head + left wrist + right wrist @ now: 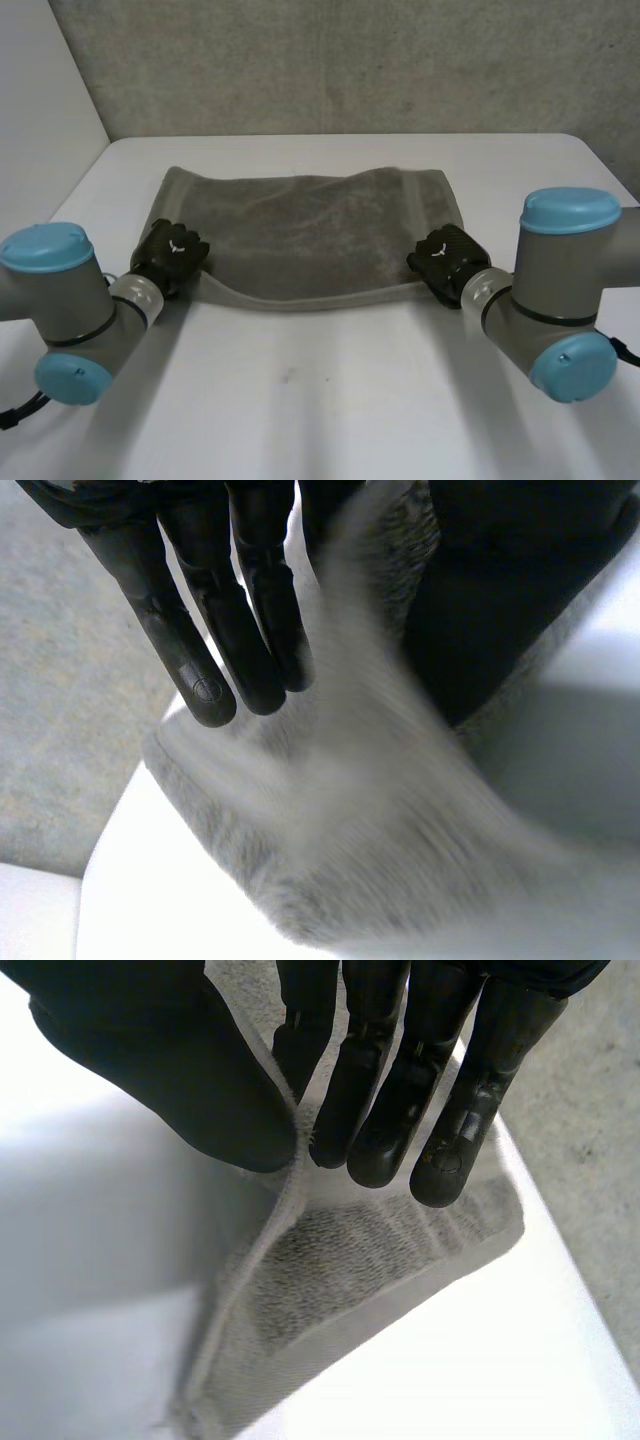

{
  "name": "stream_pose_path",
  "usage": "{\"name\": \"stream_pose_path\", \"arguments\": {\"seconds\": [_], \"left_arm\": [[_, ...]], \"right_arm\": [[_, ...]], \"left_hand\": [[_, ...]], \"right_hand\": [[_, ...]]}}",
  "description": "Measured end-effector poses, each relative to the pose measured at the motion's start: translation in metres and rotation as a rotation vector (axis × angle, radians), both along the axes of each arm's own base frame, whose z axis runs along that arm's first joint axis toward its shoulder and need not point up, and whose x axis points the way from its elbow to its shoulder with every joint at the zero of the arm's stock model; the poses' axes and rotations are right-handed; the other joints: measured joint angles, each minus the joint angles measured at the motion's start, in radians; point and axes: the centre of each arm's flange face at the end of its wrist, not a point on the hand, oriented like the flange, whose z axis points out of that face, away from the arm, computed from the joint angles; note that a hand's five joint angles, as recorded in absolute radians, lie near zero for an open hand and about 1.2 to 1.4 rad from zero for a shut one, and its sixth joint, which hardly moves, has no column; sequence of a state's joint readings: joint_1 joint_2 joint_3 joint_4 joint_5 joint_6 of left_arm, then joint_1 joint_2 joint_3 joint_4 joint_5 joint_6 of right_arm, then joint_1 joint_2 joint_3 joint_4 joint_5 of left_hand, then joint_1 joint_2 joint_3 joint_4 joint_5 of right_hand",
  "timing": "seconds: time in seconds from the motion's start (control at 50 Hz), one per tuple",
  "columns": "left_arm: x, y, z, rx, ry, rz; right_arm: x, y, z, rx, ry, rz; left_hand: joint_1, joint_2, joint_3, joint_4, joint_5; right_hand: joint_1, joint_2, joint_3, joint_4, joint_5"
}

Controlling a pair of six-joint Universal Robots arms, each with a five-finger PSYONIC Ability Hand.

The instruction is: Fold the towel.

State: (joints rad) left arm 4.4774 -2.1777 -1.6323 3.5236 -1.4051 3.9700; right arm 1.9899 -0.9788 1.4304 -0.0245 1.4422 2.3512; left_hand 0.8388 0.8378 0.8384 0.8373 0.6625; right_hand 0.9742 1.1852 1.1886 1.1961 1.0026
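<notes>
A grey terry-cloth towel (300, 235) lies mid-frame on a white table (320, 400). The left hand (172, 255) and right hand (442, 258) each pinch a near corner between thumb and fingers. Lifting both corners level and together should give a square fold.

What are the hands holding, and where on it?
Both pinch the towel: left hand at its near left corner, right hand at its near right corner.

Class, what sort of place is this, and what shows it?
Likely a robot lab bench: a white table against a grey wall, with the left hand and right hand pinching a towel by its near corners.
</notes>
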Motion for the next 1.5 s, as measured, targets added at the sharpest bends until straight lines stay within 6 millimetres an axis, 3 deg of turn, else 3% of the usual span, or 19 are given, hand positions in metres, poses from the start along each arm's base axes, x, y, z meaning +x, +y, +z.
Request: {"name": "stream_pose_path", "arguments": {"seconds": [0.16,0.28,0.5,0.64,0.74,0.86,0.88,0.92,0.98,1.22,1.5], "left_arm": [[0.009,0.001,0.007,-0.018,-0.052,0.016],[0.013,0.001,0.017,-0.035,-0.026,0.041],[0.029,0.006,0.023,-0.004,0.055,0.165],[0.033,0.02,0.032,-0.005,0.061,0.187],[0.036,0.026,0.036,-0.011,0.061,0.19],[0.045,0.025,0.031,0.005,0.057,0.215],[0.048,0.025,0.029,0.012,0.055,0.222],[0.05,0.026,0.027,0.021,0.053,0.228],[0.051,0.026,0.025,0.027,0.052,0.232],[0.052,0.027,0.027,0.024,0.053,0.236],[0.051,0.027,0.025,0.029,0.053,0.235]], "right_arm": [[-0.012,0.004,0.027,0.039,-0.11,-0.075],[-0.019,0.008,0.033,0.081,-0.191,-0.126],[-0.034,0.008,0.022,0.142,-0.218,-0.188],[-0.036,0.008,0.02,0.17,-0.253,-0.208],[-0.038,0.005,0.02,0.206,-0.313,-0.233],[-0.042,0.001,0.02,0.255,-0.389,-0.254],[-0.044,-0.001,0.021,0.264,-0.405,-0.261],[-0.047,-0.002,0.021,0.276,-0.421,-0.274],[-0.051,-0.004,0.021,0.294,-0.428,-0.293],[-0.081,-0.002,0.009,0.418,-0.409,-0.393],[-0.083,0.0,-0.004,0.4,-0.399,-0.312]], "left_hand": [[-0.175,-0.177,-0.177,-0.177,-0.174],[-0.209,-0.214,-0.214,-0.213,-0.214],[-0.172,-0.169,-0.169,-0.168,-0.168],[0.272,0.289,0.28,0.282,0.279],[0.307,0.349,0.347,0.347,0.336],[0.318,0.373,0.37,0.372,0.355],[0.318,0.376,0.373,0.376,0.357],[0.318,0.378,0.375,0.377,0.36],[0.318,0.379,0.376,0.378,0.36],[0.318,0.38,0.377,0.38,0.36],[0.318,0.38,0.377,0.38,0.36]], "right_hand": [[0.0,0.0,0.0,0.0,0.0],[0.0,0.0,0.0,0.0,0.0],[0.0,0.0,0.0,0.0,0.0],[0.0,0.0,0.0,0.0,0.0],[0.0,0.0,0.0,0.0,0.0],[-0.043,-0.111,-0.113,-0.107,-0.074],[-0.232,-0.311,-0.313,-0.321,-0.275],[-0.382,-0.496,-0.502,-0.51,-0.48],[-0.469,-0.603,-0.614,-0.623,-0.599],[-0.493,-0.639,-0.654,-0.659,-0.645],[-0.428,-0.548,-0.547,-0.554,-0.553]]}}
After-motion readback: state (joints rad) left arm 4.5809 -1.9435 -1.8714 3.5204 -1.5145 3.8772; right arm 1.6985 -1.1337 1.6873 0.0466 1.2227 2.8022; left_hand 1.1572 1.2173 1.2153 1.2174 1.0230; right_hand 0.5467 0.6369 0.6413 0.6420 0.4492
